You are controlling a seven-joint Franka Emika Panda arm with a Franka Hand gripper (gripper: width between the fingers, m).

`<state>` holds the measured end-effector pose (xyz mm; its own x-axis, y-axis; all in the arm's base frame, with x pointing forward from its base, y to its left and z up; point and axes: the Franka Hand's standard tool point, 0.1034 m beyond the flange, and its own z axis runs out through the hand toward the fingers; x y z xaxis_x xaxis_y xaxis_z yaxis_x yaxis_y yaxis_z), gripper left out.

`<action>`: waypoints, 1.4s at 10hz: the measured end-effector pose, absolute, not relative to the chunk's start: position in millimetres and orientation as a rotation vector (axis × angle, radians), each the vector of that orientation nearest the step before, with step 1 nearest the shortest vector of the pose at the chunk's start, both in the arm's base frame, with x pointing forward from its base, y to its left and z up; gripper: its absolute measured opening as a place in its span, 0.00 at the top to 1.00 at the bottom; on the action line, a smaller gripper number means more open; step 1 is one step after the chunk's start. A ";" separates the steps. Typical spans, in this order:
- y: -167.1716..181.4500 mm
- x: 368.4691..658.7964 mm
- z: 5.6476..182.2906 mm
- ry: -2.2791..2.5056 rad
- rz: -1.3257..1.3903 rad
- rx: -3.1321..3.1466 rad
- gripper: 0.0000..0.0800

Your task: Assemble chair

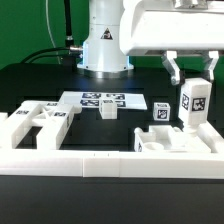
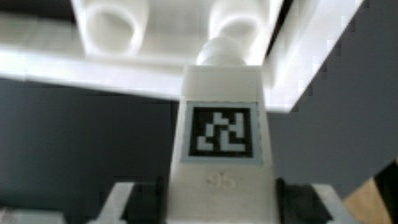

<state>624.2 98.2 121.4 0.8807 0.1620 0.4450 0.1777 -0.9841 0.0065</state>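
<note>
My gripper (image 1: 193, 82) is shut on a white square post (image 1: 193, 105) that carries a black-and-white tag, and holds it upright at the exterior view's right. The post's lower end reaches a white chair panel (image 1: 170, 142) lying on the table; I cannot tell whether it is seated in it. In the wrist view the tagged post (image 2: 222, 130) runs from between my fingers (image 2: 135, 205) out to the panel (image 2: 107, 60), ending beside a rounded hole (image 2: 121, 30). Another slotted chair panel (image 1: 35, 125) lies at the exterior view's left.
The marker board (image 1: 100, 99) lies in the middle, in front of the robot base (image 1: 105, 45). A short white post (image 1: 108, 109) stands just before it, and a small tagged block (image 1: 160, 112) is next to the held post. A long low white rail (image 1: 110, 165) borders the front.
</note>
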 end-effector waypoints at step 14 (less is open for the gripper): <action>101.7 631.3 100.6 -0.317 -0.708 -3.017 0.64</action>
